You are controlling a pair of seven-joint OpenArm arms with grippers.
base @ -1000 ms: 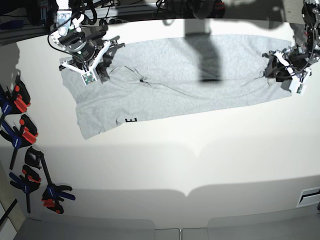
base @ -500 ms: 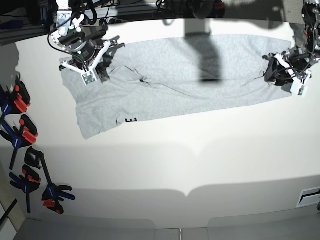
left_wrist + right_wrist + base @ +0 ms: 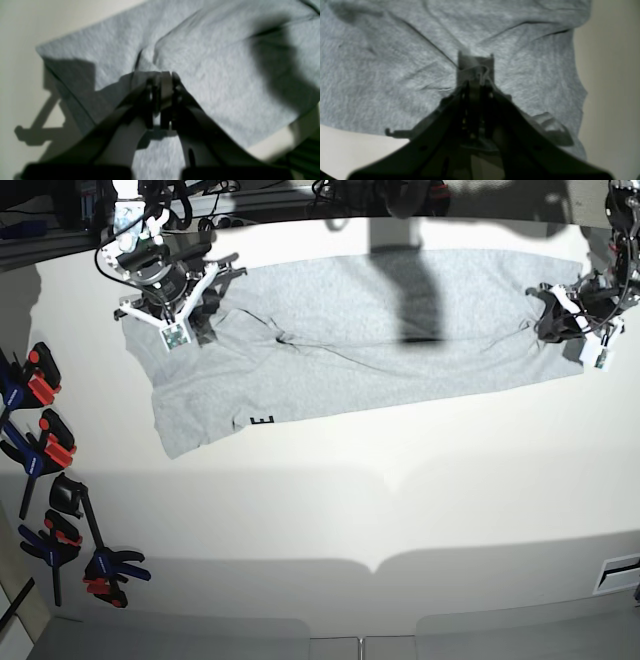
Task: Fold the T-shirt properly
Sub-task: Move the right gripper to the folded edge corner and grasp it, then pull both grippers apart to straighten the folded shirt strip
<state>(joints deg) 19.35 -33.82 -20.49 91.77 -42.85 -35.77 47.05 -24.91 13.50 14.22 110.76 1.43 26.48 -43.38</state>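
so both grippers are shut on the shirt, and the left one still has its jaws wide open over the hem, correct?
Not quite. The left gripper is not open: the left wrist view shows its jaws closed, pinching a fold of the shirt. The right gripper is likewise shut on the shirt, as the right wrist view shows. So both grippers are shut on fabric, one at each end.
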